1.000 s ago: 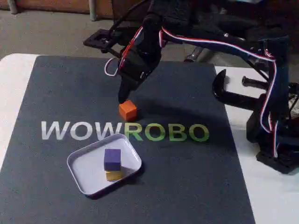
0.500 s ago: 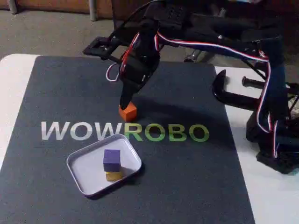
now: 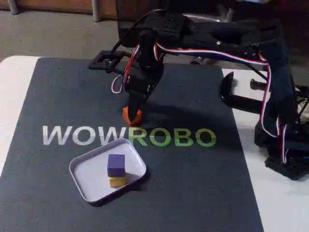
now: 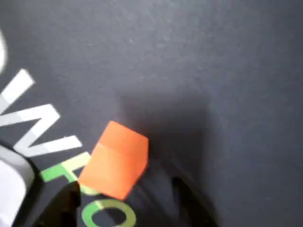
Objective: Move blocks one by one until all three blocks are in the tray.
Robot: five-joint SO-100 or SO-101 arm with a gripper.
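One orange block corner toward camera, fingers above

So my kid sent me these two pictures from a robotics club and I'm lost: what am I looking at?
It is a small black robot arm with a two-finger gripper, standing beside a dark mat printed WOWROBO. The fixed view looks at the table from outside; the wrist view comes from a camera on the arm, looking down. On the mat lies an orange block, which the gripper has reached; whether it grips it, I cannot tell. Nearby, a silvery tray holds a purple block sitting on a yellow block.
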